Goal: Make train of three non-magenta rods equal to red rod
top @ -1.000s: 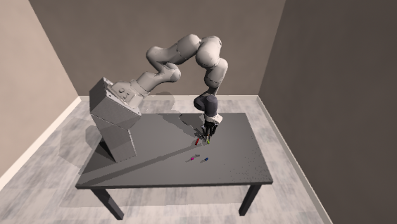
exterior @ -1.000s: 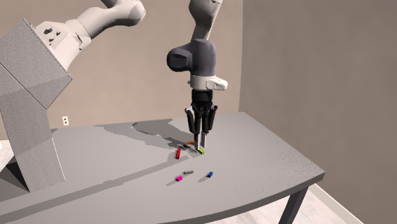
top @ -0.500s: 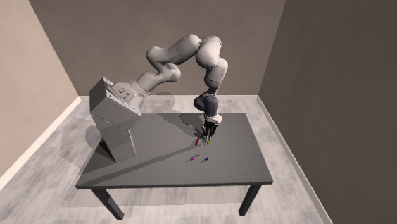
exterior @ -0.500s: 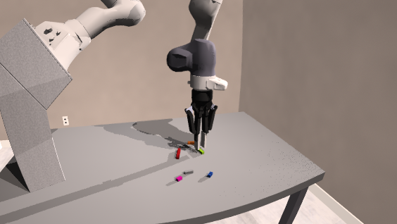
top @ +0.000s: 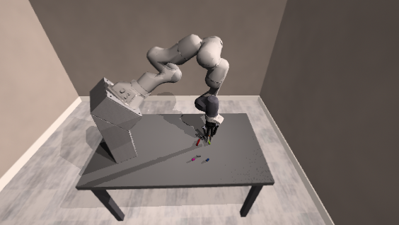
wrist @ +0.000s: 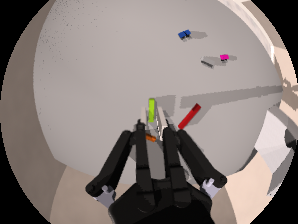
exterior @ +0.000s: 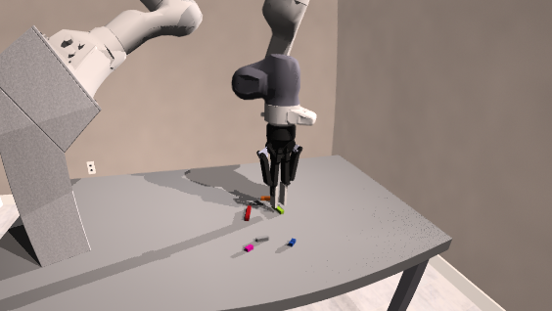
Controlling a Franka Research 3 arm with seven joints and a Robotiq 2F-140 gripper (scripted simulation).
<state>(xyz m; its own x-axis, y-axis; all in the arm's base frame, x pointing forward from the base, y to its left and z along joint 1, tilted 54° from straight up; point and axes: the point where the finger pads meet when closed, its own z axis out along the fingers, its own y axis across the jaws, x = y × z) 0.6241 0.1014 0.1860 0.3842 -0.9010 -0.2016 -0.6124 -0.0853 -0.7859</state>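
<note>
Nearest to the camera, can see the dark grey table (top: 159, 171) (exterior: 343, 244) (wrist: 100, 75). Above it, can see the pale arm (top: 209, 56) (exterior: 284, 20), bent over and reaching down. At its end, can notice the black gripper (top: 209, 141) (exterior: 279, 204) (wrist: 151, 113), pointing down with fingers narrow but apart, with no rod visibly squeezed. Can find red (top: 198, 142) (exterior: 248, 213) (wrist: 190, 116) flat on the table, near the fingers and apart from them. Can find lime (top: 209, 143) (exterior: 280, 210) (wrist: 151, 110) right at the fingertips, and orange (exterior: 265, 198) (wrist: 151, 137) just beside them, partly hidden. Well apart from these, can see grey (top: 198, 156) (exterior: 262, 239) (wrist: 207, 63), lying near magenta (top: 193, 159) (exterior: 249, 247) (wrist: 224, 57). To the other side of grey, can see blue (top: 207, 160) (exterior: 292, 242) (wrist: 184, 34), looking like two small pieces close together. Cannot see any three rods in one line.

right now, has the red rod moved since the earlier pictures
No. The red rod lies where it did, judged against the robot's pedestal in the exterior view.
</note>
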